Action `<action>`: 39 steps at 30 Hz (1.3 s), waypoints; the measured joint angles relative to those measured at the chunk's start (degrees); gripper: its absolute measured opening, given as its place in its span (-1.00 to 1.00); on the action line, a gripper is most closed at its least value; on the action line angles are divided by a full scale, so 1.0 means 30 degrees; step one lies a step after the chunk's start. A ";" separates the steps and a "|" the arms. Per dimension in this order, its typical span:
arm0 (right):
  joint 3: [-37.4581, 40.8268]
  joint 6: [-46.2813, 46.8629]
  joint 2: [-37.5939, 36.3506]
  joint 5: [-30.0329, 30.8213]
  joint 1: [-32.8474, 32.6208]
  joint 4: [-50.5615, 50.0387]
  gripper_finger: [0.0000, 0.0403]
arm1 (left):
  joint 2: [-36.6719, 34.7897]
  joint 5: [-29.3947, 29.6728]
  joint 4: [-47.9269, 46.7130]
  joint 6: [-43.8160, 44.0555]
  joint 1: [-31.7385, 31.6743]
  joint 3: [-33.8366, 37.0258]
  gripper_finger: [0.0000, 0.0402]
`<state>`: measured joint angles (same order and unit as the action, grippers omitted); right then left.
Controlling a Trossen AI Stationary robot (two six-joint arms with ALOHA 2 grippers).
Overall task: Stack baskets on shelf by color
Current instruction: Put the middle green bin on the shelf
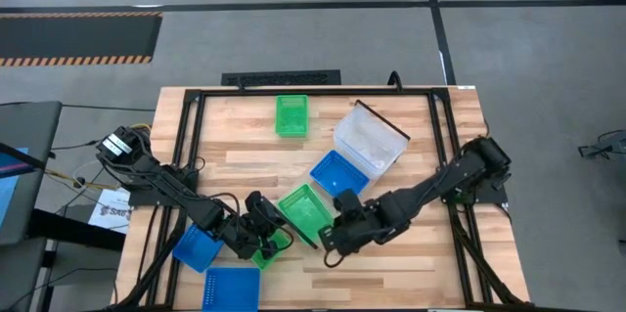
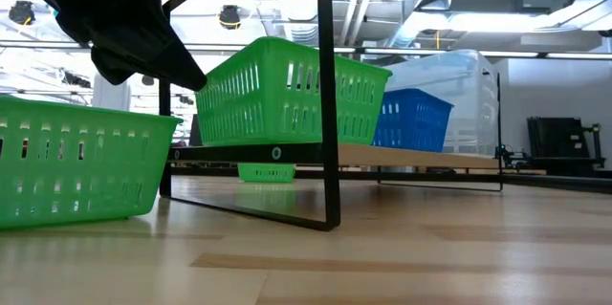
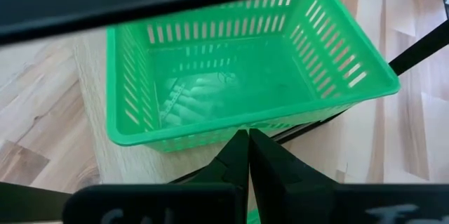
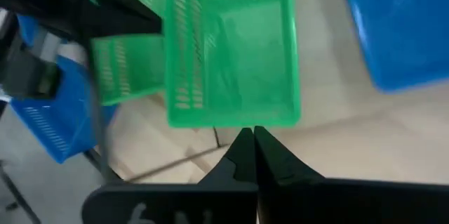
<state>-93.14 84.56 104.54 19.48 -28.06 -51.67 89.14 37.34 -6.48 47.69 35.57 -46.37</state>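
Closed left end effector (image 3: pixel 248 155) points at an empty green basket (image 3: pixel 238 69) on wood

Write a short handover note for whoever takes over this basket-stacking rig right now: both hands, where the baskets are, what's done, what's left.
Left hand: shut, tips at the shelf's green basket.
Right hand: shut, at another side of the same basket. Neither clearly grips it.
On the shelf, in a row: that green basket, a blue basket, a clear basket.
On the tabletop: far green basket, near green basket, loose blue basket, second loose blue basket.
Done: one of each colour on the shelf.
Left: nothing is stacked yet; stack the rest by colour.
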 joint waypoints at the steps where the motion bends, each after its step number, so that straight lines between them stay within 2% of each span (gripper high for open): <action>1: 0.0763 0.0431 -0.0133 -0.0006 -0.0068 0.0724 -0.99 | 0.0000 0.0000 0.0007 -0.0004 0.0003 0.0000 -1.00; 5: 0.2484 0.1311 -0.0534 -0.0035 -0.0284 0.2404 -0.99 | 0.0000 -0.0015 -0.0051 -0.0264 0.0007 0.0000 -1.00; 15: 0.2563 -0.0235 -0.0369 -0.0034 0.0165 0.4585 -1.00 | 0.0000 -0.0350 -0.0079 -0.0470 0.0000 0.0000 -1.00; 25: 0.2572 -0.0150 0.0646 -0.2126 -0.0157 0.4801 -1.00 | 0.0000 -0.0297 -0.0125 -0.0514 -0.0068 0.0000 -1.00; 39: 0.2563 -0.1152 0.1205 -0.2330 0.0904 0.3542 -1.00 | 0.0000 -0.0291 -0.0071 -0.0499 -0.0146 0.0000 -1.00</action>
<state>-85.45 81.10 108.16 12.49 -25.35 -41.05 89.14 36.47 -6.69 46.19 35.14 -46.37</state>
